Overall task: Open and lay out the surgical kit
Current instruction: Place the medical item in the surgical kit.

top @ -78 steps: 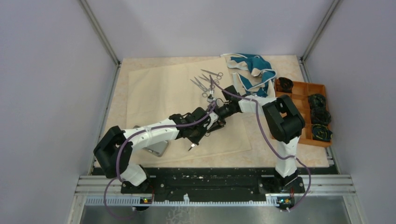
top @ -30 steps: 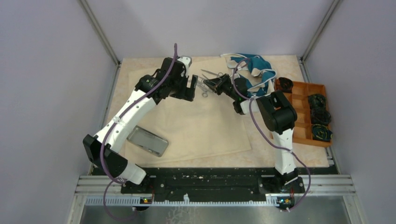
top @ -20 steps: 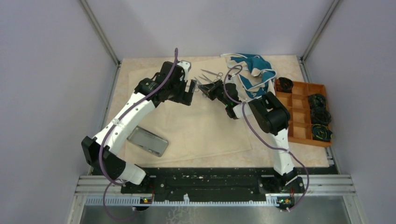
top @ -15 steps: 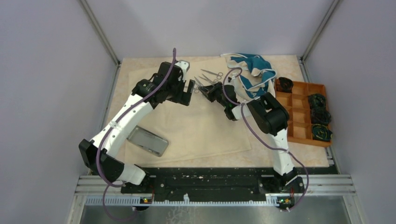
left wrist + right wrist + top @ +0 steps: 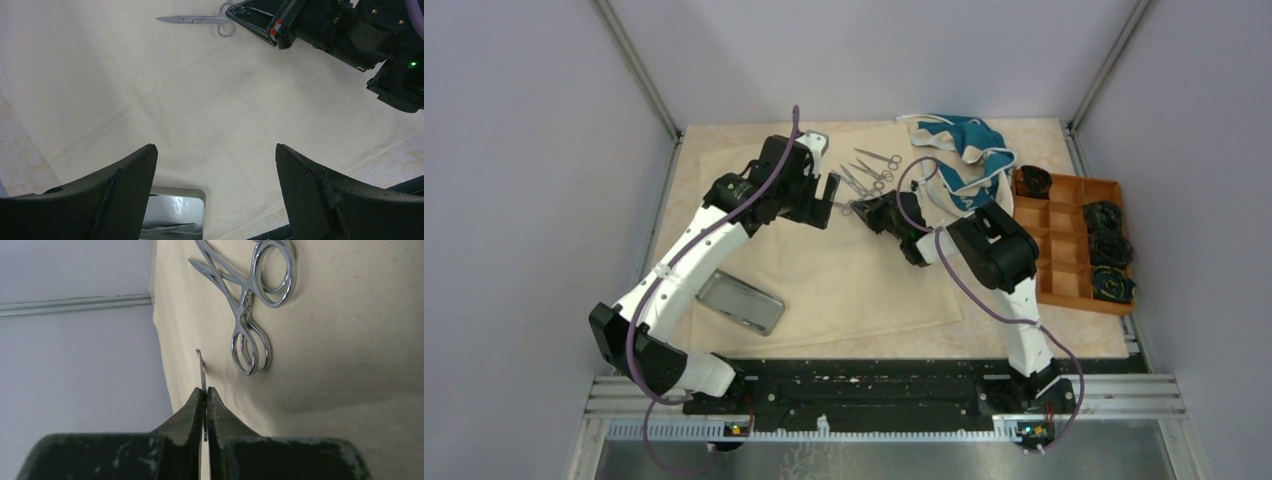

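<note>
L gripper (image 5: 215, 150) wide open; R gripper (image 5: 205, 391) pinching scissors (image 5: 195, 20).

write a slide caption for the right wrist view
Right gripper shut on thin scissors; ring-handled instruments lie on the beige cloth wrap beyond

On the beige cloth wrap (image 5: 824, 270): small steel tray (image 5: 740, 302) near-left, silver ring-handled scissors (image 5: 869, 170) toward the far edge. Orange-brown compartment tray (image 5: 1072, 182) at the counter's (image 5: 1044, 335) right edge.
</note>
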Tool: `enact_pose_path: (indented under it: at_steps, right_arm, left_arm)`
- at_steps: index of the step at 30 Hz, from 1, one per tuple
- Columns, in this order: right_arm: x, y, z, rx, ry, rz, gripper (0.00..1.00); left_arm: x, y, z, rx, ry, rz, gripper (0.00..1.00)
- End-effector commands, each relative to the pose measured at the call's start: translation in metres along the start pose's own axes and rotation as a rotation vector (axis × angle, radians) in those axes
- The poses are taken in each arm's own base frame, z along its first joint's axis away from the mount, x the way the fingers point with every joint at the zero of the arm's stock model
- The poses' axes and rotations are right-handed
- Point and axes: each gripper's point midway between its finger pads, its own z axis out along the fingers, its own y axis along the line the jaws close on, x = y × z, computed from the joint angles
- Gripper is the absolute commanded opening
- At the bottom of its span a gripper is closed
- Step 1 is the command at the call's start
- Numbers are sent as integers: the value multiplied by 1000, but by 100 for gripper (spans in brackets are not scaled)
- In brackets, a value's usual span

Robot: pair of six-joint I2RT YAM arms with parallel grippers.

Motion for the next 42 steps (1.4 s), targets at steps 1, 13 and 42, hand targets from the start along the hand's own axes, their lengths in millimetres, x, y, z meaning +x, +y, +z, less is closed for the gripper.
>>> enact_pose_path:
  at_steps: [1, 13, 42]
  right_arm:
    - [-1, 9, -4, -4, -32, -17, 0]
    - [2, 6, -9, 56, -33, -53, 7]
    - [-28, 68, -114, 256, 236, -738, 51]
  left_arm:
    - [-9, 4, -12, -11, -61, 8, 94]
    - [-7, 4, -10, -9, -58, 6, 94]
    - [48, 62, -11, -188, 77, -351, 96]
